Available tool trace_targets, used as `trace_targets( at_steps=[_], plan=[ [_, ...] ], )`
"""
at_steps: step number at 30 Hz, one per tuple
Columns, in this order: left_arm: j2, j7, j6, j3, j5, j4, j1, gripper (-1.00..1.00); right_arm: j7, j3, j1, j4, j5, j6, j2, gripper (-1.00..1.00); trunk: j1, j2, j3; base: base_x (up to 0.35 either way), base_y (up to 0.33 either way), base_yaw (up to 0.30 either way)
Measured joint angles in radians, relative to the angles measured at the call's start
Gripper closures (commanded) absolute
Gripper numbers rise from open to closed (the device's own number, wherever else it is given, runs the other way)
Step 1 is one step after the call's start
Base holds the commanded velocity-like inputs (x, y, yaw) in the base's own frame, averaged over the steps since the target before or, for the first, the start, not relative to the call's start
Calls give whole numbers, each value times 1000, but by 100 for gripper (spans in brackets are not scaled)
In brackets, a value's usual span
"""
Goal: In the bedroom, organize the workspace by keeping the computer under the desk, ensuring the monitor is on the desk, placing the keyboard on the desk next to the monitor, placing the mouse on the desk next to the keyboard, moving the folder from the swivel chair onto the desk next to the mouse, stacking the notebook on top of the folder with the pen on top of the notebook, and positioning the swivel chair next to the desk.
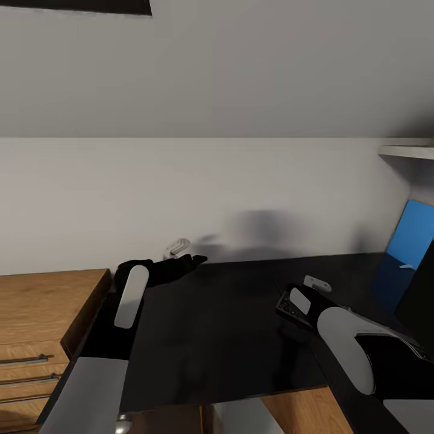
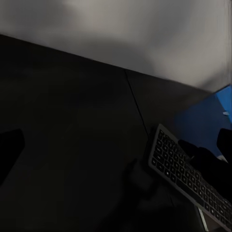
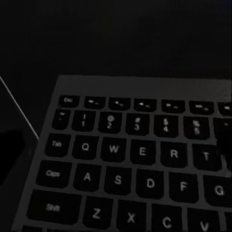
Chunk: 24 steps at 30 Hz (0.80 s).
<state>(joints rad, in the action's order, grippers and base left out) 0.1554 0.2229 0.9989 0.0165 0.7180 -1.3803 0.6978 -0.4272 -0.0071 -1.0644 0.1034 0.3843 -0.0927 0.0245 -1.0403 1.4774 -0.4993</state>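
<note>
Head view: the long black desk (image 1: 229, 337) spans the scene, a wooden chest with bar handles (image 1: 36, 325) beside it. The left end effector (image 1: 196, 260) hovers over the desk's back edge; whether it is wide or narrow cannot be told. The right end effector (image 1: 288, 306) is open above the flat black keyboard (image 1: 290, 310) on the desk. The bright blue folder (image 1: 411, 236) leans near the desk's far end.

Left wrist view: the keyboard (image 2: 188, 176) lies at an angle on the desk (image 2: 67, 130).

Right wrist view: the keyboard (image 3: 130, 159) appears rigid, light and thin; best pinched at an edge.
</note>
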Motion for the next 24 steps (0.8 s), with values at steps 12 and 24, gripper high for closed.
trace_targets(
  at_steps=[12, 24],
  plan=[
    [-3, 1, -2, -1, 2, 5, -1, -100, 1, 0, 0, -1, 1, 0, -1, -100, 0, 0, 8, 0, 0, -155],
    [-23, 2, -4, -3, 5, 8, -1, -100, 0, 2, 0, -1, 4, 0, -4, -100, 0, 0, 8, 0, 0, -3]
  ],
)
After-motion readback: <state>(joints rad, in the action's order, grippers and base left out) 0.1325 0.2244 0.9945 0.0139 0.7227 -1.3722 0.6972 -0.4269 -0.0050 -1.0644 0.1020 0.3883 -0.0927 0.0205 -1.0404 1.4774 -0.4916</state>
